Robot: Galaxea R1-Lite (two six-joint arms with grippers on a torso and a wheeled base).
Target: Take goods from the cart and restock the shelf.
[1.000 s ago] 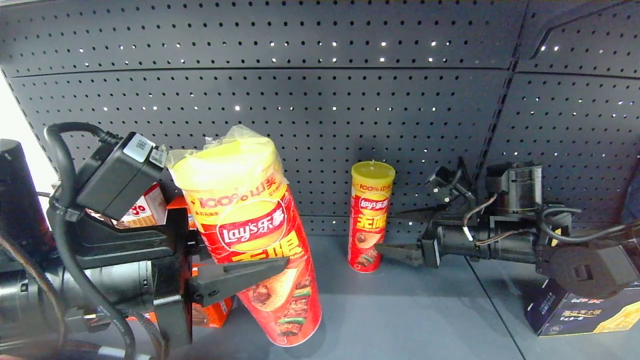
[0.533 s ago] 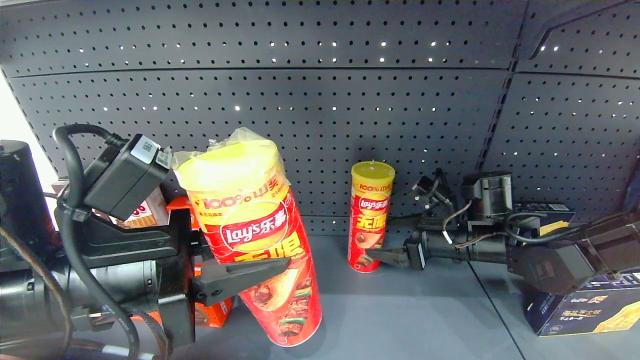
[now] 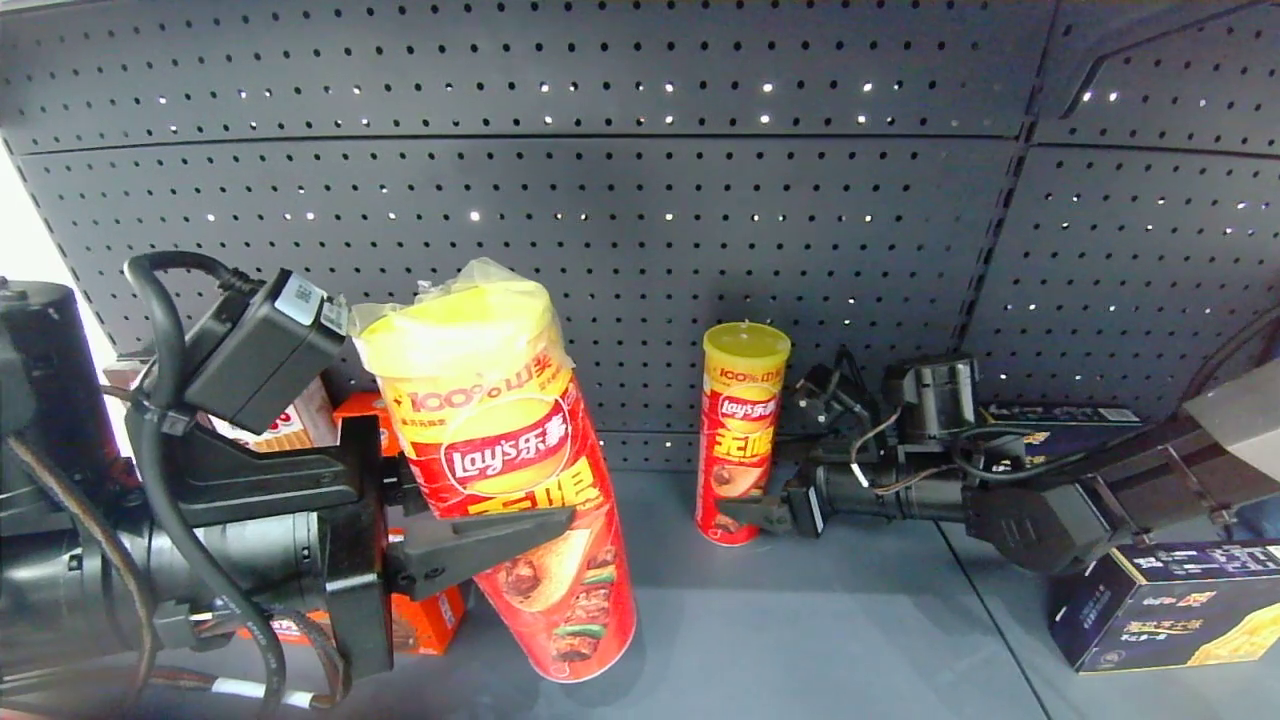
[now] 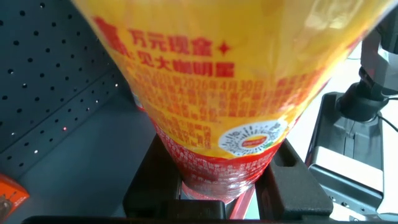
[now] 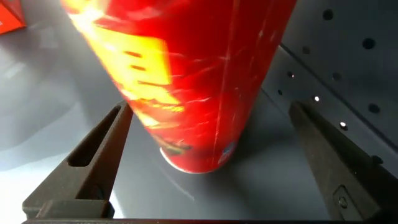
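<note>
Works at the dark shelf (image 3: 800, 640), backed by pegboard (image 3: 640, 200), with restocking seemingly partway through. Grips the big chip can (image 3: 500, 440) in the left pincer (image 3: 545, 490), jaws clamped on its middle. Holds it tilted, low over the shelf's front (contact with the floor not clear), so needs standing upright and releasing yet. Shares the shelf with a dark box (image 3: 1160, 610) lying at the right end. Straddles the small chip can (image 3: 742, 430) with the right pincer (image 5: 208, 109), jaws apart on either side and seemingly clear of it. Finds that can upright at the back, near the pegboard: likely to be gripped next.
</note>
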